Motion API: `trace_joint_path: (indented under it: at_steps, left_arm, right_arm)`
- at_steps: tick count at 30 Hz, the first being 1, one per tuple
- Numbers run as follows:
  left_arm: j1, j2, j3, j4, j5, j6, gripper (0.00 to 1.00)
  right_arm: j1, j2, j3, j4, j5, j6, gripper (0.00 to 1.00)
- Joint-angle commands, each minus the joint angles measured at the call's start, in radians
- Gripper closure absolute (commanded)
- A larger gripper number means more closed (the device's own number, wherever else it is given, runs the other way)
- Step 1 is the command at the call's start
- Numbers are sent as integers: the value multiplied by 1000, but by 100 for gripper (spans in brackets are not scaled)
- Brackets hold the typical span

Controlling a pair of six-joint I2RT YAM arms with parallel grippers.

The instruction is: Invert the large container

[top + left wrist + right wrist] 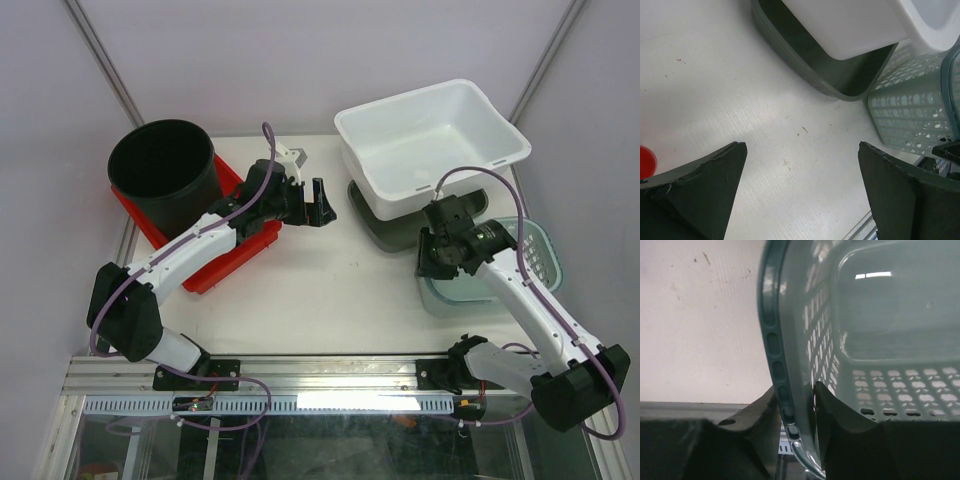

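Note:
A teal perforated basket (500,262) stands open side up at the right of the table. My right gripper (436,258) is shut on its left rim; in the right wrist view one finger is outside and one inside the basket wall (790,355), with the gripper (797,410) pinching it. A big white tub (430,140) rests tilted on a dark green tray (380,228) at the back right. A tall black bucket (162,175) stands upright at the back left. My left gripper (316,206) is open and empty over the table's middle, apart from all containers.
The bucket sits on a red tray (235,250) at the left. The left wrist view shows my open gripper (802,146) over bare white table, with the white tub (855,25), green tray (840,75) and teal basket (910,115) beyond. Slanted frame poles stand at the back corners.

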Motion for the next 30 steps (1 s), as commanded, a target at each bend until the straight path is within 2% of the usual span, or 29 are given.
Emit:
trace_joint_path:
  at_steps: [1, 2, 5, 6, 13, 18, 24, 30]
  left_arm:
    - [2, -35, 10, 53, 14, 0, 1]
    - [5, -34, 16, 51, 38, 17, 1]
    - [8, -26, 79, -27, 72, 57, 1]
    - [12, -31, 95, -47, 62, 62, 1]
    - [115, -88, 160, -89, 96, -36, 1]
    - [135, -97, 231, -132, 102, -26, 1]
    - [148, -116, 340, -176, 65, -2, 1]
    - [149, -149, 362, -186, 64, 6, 1]
  right_arm:
    - [21, -38, 3, 86, -123, 43, 76]
    - [22, -48, 9, 106, -175, 49, 78]
    - [23, -84, 39, 193, -361, 111, 99]
    - [25, -103, 43, 234, -414, 141, 100]
    - [32, -186, 41, 500, -594, 386, 100]
    - [51, -194, -15, 787, -710, 595, 100]
    - [97, -179, -13, 984, -667, 720, 100]
    - [119, -193, -192, 1271, -642, 882, 100]
